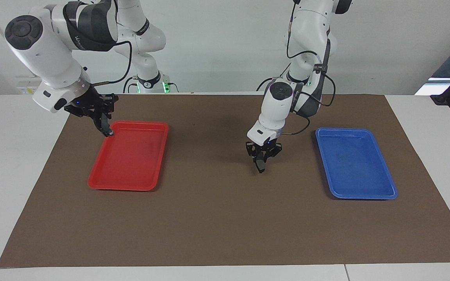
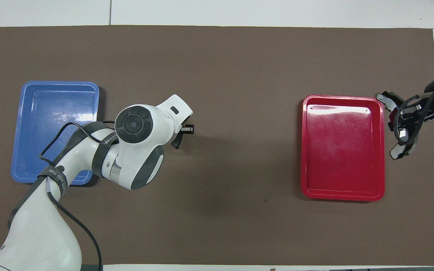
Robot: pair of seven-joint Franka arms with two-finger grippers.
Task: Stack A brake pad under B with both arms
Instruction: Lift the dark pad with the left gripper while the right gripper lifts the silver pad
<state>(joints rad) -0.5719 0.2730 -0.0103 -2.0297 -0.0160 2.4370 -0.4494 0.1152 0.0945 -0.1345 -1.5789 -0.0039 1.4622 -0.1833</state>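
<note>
My left gripper [image 1: 262, 157] is shut on the A brake pad [image 1: 261, 165], a small dark grey pad that hangs down from the fingers. It is over the brown mat [image 1: 225, 218] between the two trays, closer to the blue tray [image 1: 354, 164]. In the overhead view the left gripper [image 2: 183, 133] and the pad [image 2: 176, 141] show just past the arm's wrist. My right gripper [image 1: 97, 114] is shut on B [image 1: 107, 128], the curved black crescent with a light grey strip. It is raised over the red tray's [image 1: 131, 156] edge at the right arm's end. The right gripper [image 2: 403, 122] and B [image 2: 398, 151] also show from overhead.
The red tray [image 2: 341, 150] and the blue tray [image 2: 51, 124] both lie on the mat with nothing in them. The mat [image 2: 217, 56] covers most of the white table.
</note>
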